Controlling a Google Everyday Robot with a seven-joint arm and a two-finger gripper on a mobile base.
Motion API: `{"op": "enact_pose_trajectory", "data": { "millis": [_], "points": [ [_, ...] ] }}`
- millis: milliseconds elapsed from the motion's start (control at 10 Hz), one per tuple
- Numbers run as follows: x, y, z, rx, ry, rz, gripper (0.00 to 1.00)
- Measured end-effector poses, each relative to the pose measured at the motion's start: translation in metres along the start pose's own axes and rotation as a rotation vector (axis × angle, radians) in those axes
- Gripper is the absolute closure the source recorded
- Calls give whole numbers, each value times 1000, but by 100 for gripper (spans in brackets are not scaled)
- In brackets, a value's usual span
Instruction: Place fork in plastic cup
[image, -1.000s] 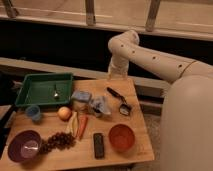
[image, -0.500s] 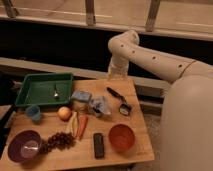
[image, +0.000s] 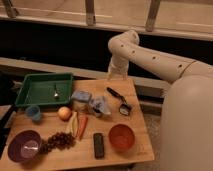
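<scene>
Nothing has moved since the earlier frames: the arm hangs bent over the far edge of the table, and the gripper sits at that edge, well apart from everything on it, jaws spread and, as far as can be seen, with nothing between them. The step in hand looks like the first reach, so the task is barely begun. The fork lies flat on the floor of the tray, right of its middle, alone there. The cup stands just in front of the tray's near left corner. To do this well, I would come down from above, turn the jaws across the shaft, and go right down to the tray floor, since so thin a piece leaves little to pinch. Lift clear of the tray wall before crossing to the cup, then lower the fork end-first; the cup is small and probably light, so a sideways knock may tip it. The fork looks small, thin and shiny silver, brighter at its near end; which end bears the tines cannot be told.
</scene>
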Motion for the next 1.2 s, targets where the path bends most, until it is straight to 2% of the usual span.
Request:
{"op": "enact_pose_trajectory", "data": {
  "millis": [600,800,1100,1200],
  "points": [
    [-5,8,2,-6,-14,-21,39],
    [-14,41,7,-26,-32,-63,39],
    [-25,72,9,-49,-55,-108,39],
    [-29,91,9,-65,-66,-132,39]
  ]
}}
